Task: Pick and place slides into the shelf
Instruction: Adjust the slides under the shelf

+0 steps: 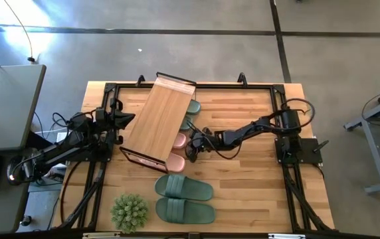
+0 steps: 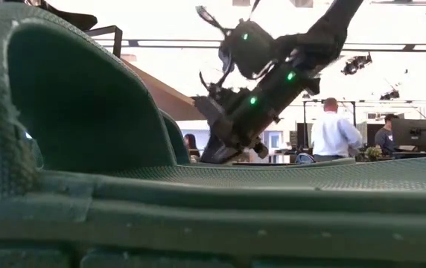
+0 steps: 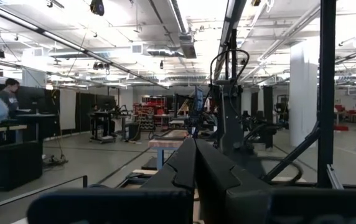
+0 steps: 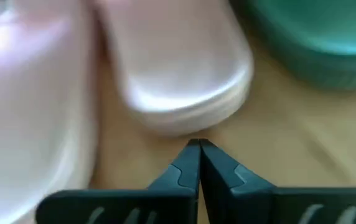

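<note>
**Right gripper shut at the heel of the pink slides**

High view — the shelf is seen lying askew across the middle of the worktop, its bamboo board running from far right to near left. The pink slides poke out from under its right-hand edge, and a green slide shows farther back at the same edge. A further green pair lies side by side at the near edge, long axes left to right, beside a spiky plant ball. The right gripper is stretched in from the right and sits just beside the pink slides, to their right; the left gripper is parked at the shelf's left edge.

Low view — most of the frame is filled by a green slide's strap; the right arm is seen angling down behind it.

Left wrist view — the left gripper's fingers are pressed together on nothing, pointed out into the room.

Right wrist view — the right gripper is fully shut and empty, its tips just short of the rounded end of one pink slide, whose long axis runs straight away from the tips. The right arm is judged much the nearer; the jaws would need opening before any grasp.
</note>
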### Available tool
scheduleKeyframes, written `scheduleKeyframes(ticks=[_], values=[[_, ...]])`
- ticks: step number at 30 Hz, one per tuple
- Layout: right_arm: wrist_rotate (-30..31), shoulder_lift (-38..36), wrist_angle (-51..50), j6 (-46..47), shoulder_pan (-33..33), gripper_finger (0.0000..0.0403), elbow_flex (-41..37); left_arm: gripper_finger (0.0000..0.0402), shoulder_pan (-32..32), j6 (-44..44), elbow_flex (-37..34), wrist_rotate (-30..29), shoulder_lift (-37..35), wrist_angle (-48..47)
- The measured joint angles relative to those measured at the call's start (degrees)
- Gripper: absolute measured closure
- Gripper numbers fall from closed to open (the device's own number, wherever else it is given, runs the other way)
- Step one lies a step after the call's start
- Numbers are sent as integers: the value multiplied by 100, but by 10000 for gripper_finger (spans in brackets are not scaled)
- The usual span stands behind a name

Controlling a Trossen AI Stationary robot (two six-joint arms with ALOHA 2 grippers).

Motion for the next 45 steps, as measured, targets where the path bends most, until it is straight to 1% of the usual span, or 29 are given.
scheduleKeyframes(ticks=[7, 9, 12, 14, 16, 20, 28, 36, 42, 45], values=[[-323, -633, -673, -244, 460, 403, 1, 401, 0, 0, 0, 9, 2, -2], [-494, -702, -829, -242, 621, 403, 2, 401, 0, 0, 0, 9, 2, -2], [-859, -671, -736, -243, 871, 403, 0, 401, -2, 0, 0, 9, 2, -4], [-789, -581, -559, -242, 1011, 403, 1, 401, 0, 0, 0, 9, 2, -4], [-581, -498, -324, -240, 1108, 403, -2, 401, -2, 0, 0, 6, 2, -2], [-433, -382, -84, -85, 1114, 403, 2, 401, -1, 4, 0, 5, 2, -2], [-495, -144, -26, 16, 1093, 403, -2, 401, -2, 9, 0, 4, 2, -2], [-572, 27, 322, 16, 1008, 403, 0, 401, -1, 17, 0, 4, 2, -17], [-603, 108, 437, 17, 936, 403, 0, 401, 0, 7, 0, 162, 0, -157], [-604, 107, 454, -11, 938, 403, 0, 401, -2, 99, 0, 60, -1, -430]])
